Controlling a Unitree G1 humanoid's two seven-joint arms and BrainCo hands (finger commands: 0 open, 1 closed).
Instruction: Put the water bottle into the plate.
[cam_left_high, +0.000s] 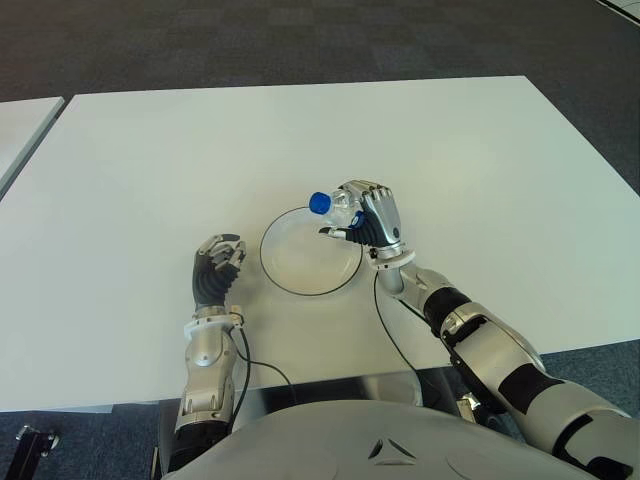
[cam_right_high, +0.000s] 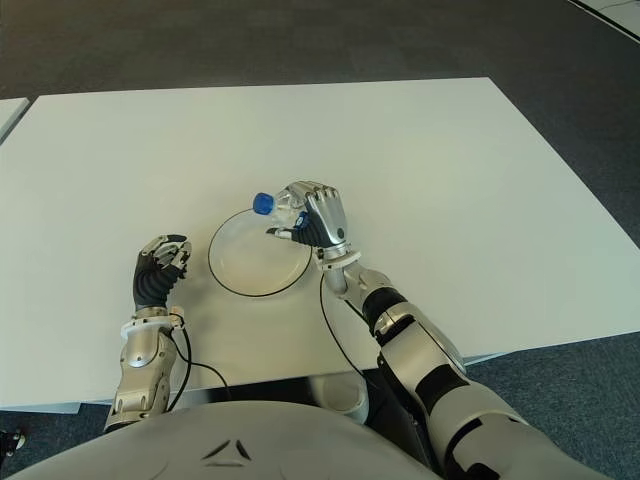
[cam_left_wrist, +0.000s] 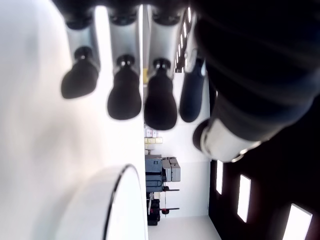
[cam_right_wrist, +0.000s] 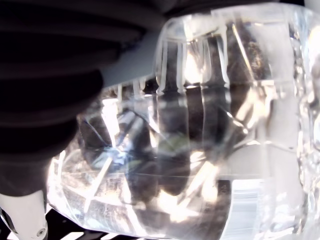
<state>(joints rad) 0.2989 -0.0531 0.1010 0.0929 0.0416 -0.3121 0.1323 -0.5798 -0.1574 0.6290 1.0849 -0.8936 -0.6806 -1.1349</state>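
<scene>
Clear plastic fills my right wrist view: the water bottle (cam_right_wrist: 210, 125) sits against my palm, with dark fingers (cam_right_wrist: 165, 145) visible through its wall. In the eye views my right hand (cam_left_high: 368, 218) is wrapped around the bottle's body, fingers curled over it and back of the hand facing up. The bottle (cam_left_high: 338, 207) lies roughly level in this grip, its blue cap (cam_left_high: 318, 202) pointing toward my left. My right forearm runs from the near right edge of the worktop (cam_left_high: 480, 170) diagonally inward, wrist slightly bent.

The bottle is held over the far right rim of the white plate (cam_left_high: 305, 262), cap end above the plate's edge. Whether it touches the plate I cannot tell.

My left hand (cam_left_high: 217, 266) shows just to the left of the plate, forearm pointing straight away from my body. Its fingers (cam_left_wrist: 125, 95) are bent loosely side by side and hold nothing; the plate's rim (cam_left_wrist: 117, 182) appears close by in the left wrist view.
</scene>
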